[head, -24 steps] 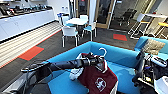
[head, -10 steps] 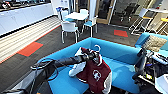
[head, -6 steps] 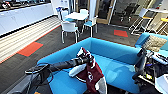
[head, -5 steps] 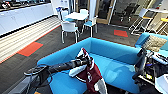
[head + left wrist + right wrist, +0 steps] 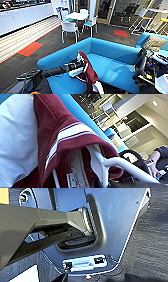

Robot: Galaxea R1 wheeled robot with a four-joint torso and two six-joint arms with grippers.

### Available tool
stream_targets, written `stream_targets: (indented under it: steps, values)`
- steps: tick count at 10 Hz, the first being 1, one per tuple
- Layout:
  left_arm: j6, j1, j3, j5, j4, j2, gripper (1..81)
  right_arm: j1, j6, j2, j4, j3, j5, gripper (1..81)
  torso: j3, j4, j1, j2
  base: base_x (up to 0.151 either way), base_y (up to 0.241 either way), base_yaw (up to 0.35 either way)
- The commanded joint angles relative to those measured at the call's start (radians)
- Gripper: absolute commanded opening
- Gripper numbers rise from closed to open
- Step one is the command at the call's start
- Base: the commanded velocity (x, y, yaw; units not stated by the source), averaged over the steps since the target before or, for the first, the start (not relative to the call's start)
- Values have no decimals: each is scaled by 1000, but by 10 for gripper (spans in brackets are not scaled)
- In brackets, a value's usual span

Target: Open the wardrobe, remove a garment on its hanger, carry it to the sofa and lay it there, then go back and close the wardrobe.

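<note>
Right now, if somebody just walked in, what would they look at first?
Probably the big bright blue sofa in the middle of the room. In front of it the robot's left arm holds up a dark red jacket with a white sleeve, hanging on a white hanger. Behind the sofa, small white chairs stand round a table.

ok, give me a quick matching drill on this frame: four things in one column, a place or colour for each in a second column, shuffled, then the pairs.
Things:
1. garment
2. sofa
3. white chair
4. orange floor patch

Places or colours:
A. bright blue, with a low rounded back
B. on the dark carpet beside the striped floor strip
C. dark red, hanging at the end of the left arm over the sofa seat
D. at the small white table in the background

Pairs: 1-C, 2-A, 3-D, 4-B
</note>
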Motion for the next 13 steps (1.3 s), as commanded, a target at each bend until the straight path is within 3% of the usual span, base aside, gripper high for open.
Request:
stream_targets:
  steps: [1,6,13]
  values:
    - [9,-172,-68,-3,36,6,10,-4,-1,3,3,5,-62,811,0,0,0,0,0,0,0]
    - [9,-172,-191,3,77,-3,10,-4,-2,3,3,5,-62,811,0,0,0,0,0,0,0]
    - [9,-41,-189,-6,166,-186,10,-4,-2,3,0,5,-63,811,0,0,0,0,0,0,0]
